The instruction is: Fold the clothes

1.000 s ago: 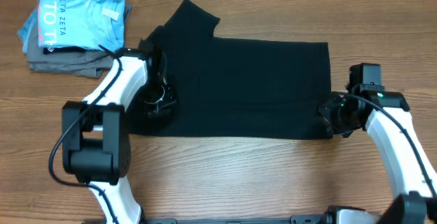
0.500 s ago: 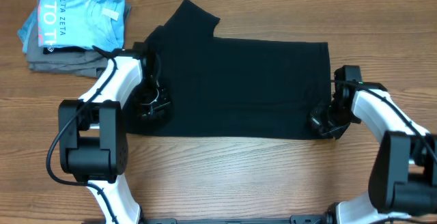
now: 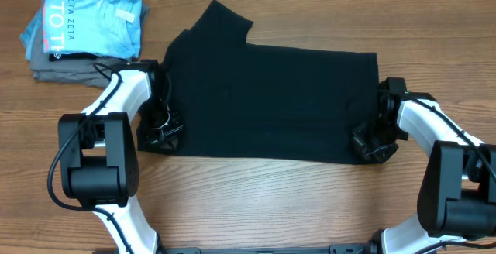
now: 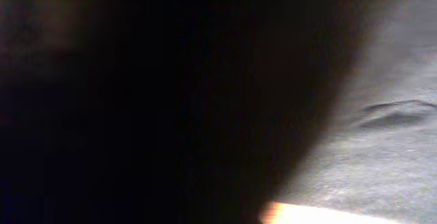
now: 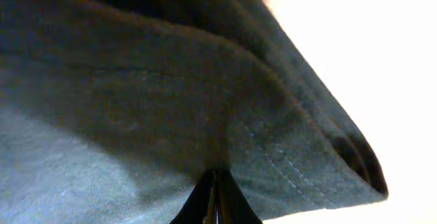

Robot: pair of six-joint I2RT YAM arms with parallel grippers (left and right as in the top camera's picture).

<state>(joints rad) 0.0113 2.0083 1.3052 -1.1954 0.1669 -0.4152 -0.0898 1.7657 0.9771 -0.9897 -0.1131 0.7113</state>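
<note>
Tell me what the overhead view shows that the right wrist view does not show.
Only overhead: the whole black T-shirt spread on the table, the left gripper at one near corner, and the light blue T-shirt on grey folded garments at the far left. Only right wrist: the stitched hem close up, pinched between closed jaws. Both: the right gripper shut on the black T-shirt.

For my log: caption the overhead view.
Left tool and right tool grip near corners of black shirt; blue shirt far left.
</note>
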